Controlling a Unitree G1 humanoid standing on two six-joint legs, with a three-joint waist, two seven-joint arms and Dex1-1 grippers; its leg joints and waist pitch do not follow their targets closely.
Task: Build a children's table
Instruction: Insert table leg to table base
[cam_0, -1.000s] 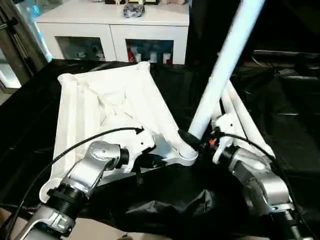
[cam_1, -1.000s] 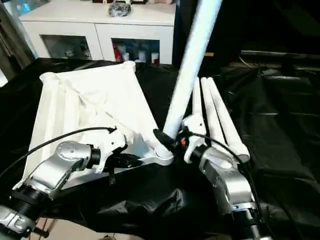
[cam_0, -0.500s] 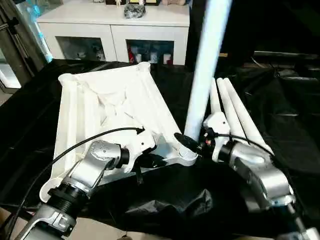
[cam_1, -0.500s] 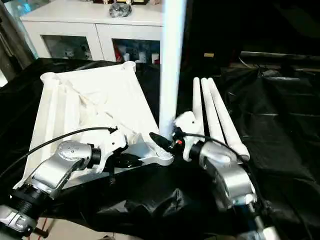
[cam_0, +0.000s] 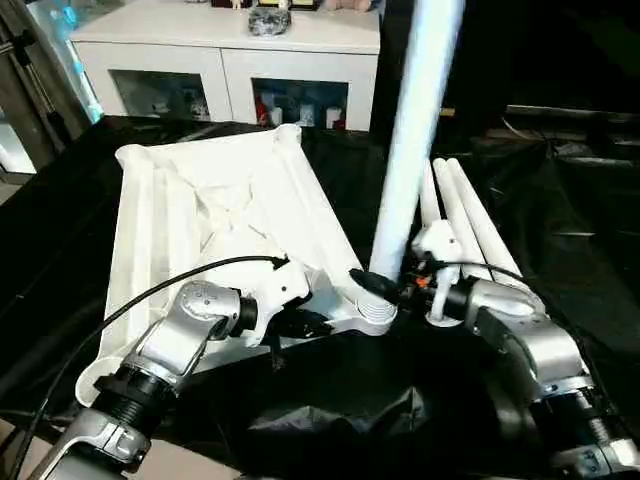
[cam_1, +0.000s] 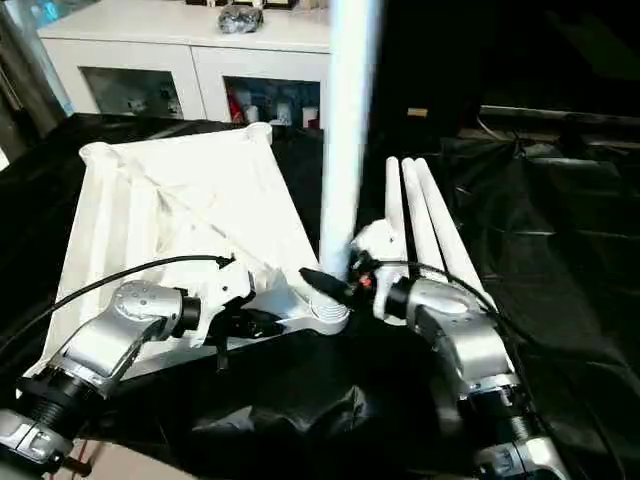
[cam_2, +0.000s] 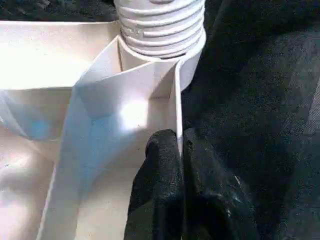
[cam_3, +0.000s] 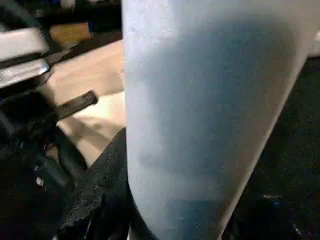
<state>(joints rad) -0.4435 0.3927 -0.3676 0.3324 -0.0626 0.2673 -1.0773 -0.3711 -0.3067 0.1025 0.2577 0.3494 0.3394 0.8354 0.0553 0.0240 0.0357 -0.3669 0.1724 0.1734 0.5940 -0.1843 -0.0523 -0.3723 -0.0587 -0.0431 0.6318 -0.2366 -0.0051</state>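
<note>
One tabletop (cam_0: 215, 215) lies underside up on the black cloth (cam_0: 560, 220), its ribs showing, with round sockets at its corners. Four tube legs are counted: one held leg (cam_0: 410, 150) standing nearly upright with its lower end at the near corner socket (cam_0: 372, 312), and three spare legs (cam_0: 470, 225) lying side by side on the cloth just beyond the right arm. A white cabinet (cam_0: 230, 60) with glass doors stands behind the cloth. The right gripper (cam_0: 385, 285) is clamped on the base of the held leg, directly above the socket; in the right wrist view a black finger (cam_3: 107, 190) presses against the tube. The left gripper (cam_2: 180, 155) pinches the thin rim wall of the tabletop just beside the same socket, one finger (cam_2: 160, 175) on each side of the wall. Compared with one second ago, the held leg has swung from a marked lean toward the robot's right to almost vertical, while the tabletop and the spare legs lie as they did.
</note>
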